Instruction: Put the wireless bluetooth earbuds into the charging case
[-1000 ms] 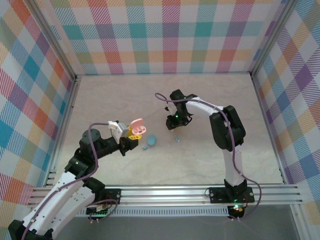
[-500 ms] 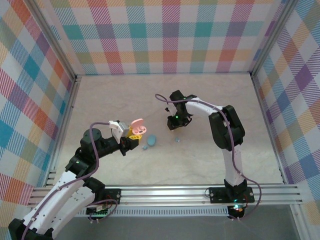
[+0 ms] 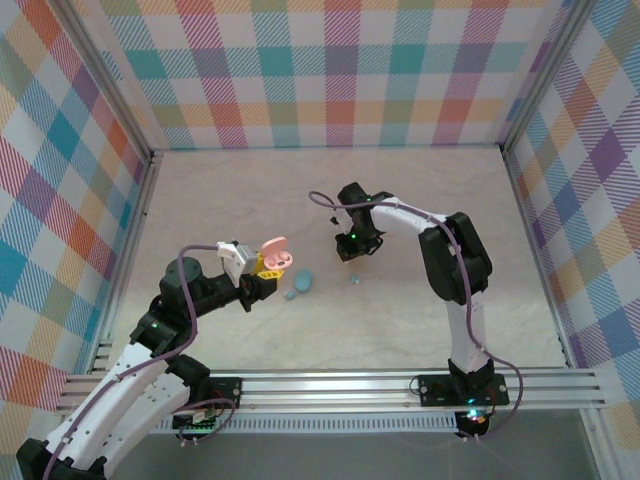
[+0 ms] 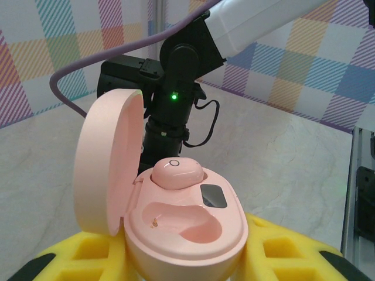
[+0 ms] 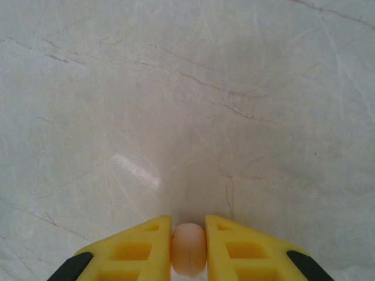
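Observation:
My left gripper is shut on the pink charging case, held above the table with its lid swung open to the left. One pale pink earbud sits in the case's rear socket; the front socket holds nothing. My right gripper is down at the table near the middle, and its yellow fingers are shut on the other pink earbud. In the top external view that right gripper stands right of the held case.
A light blue oval case lies on the table between the arms, with a small blue earbud beside it and another blue earbud just below the right gripper. Plaid walls surround the pale marble table.
The right gripper's jaws have closed on the pink earbud on the table. The left arm and the pink case have stayed still.

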